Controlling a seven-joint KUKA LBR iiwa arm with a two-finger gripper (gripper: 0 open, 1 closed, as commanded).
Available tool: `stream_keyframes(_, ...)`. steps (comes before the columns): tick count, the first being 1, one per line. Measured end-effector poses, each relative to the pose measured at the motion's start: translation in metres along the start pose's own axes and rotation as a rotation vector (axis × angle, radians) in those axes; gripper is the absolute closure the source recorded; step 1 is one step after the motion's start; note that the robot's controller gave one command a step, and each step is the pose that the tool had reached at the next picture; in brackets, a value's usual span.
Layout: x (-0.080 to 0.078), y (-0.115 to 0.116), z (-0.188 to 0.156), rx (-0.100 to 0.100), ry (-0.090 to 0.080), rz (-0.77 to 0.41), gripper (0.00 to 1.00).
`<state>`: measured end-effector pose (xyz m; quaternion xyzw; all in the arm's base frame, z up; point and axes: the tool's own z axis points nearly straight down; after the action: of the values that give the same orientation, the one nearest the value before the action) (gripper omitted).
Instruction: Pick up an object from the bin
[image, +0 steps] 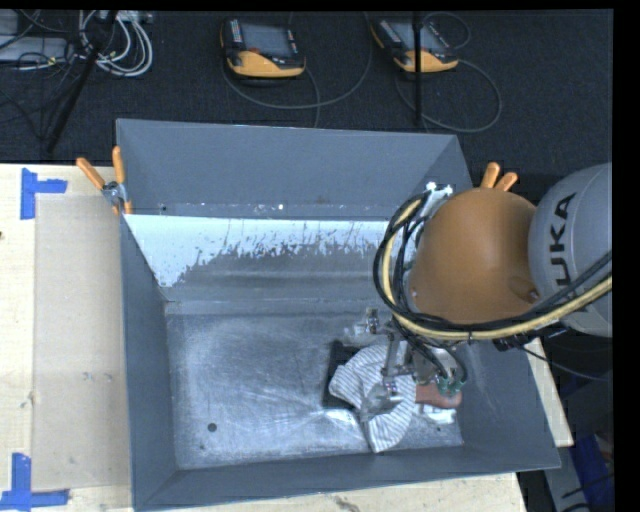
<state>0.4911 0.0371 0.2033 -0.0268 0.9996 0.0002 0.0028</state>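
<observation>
Scanning across the grey metal bin (250, 380), I find a small black object (343, 358) toward 4 o'clock on the floor, touching a crumpled white checked cloth (386, 426) on its 3 o'clock side. My gripper (388, 385) is down on that cloth; spread or pinching, I cannot tell. A reddish-brown item (437, 396) lies just beside the cloth, at its 3 o'clock.

Bin (250, 400): grey sheet metal, matt; floor scuffed w/ whitish scratches, densest toward 12 o'clock wall. Cloth (350, 382), approx. 4 o'clock on floor: soft checked fabric, crumpled. Orange cover (470, 255), 3 o'clock: smooth, semi-gloss, plastic-like.
</observation>
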Motion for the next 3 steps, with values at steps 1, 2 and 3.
stream_keyframes(1,-0.007,-0.001,0.060,0.000,0.003,-0.020,0.00)
stream_keyframes(2,-0.027,-0.030,0.124,-0.001,0.012,0.066,1.00)
stream_keyframes(3,-0.027,-0.030,0.124,-0.001,0.012,0.067,1.00)
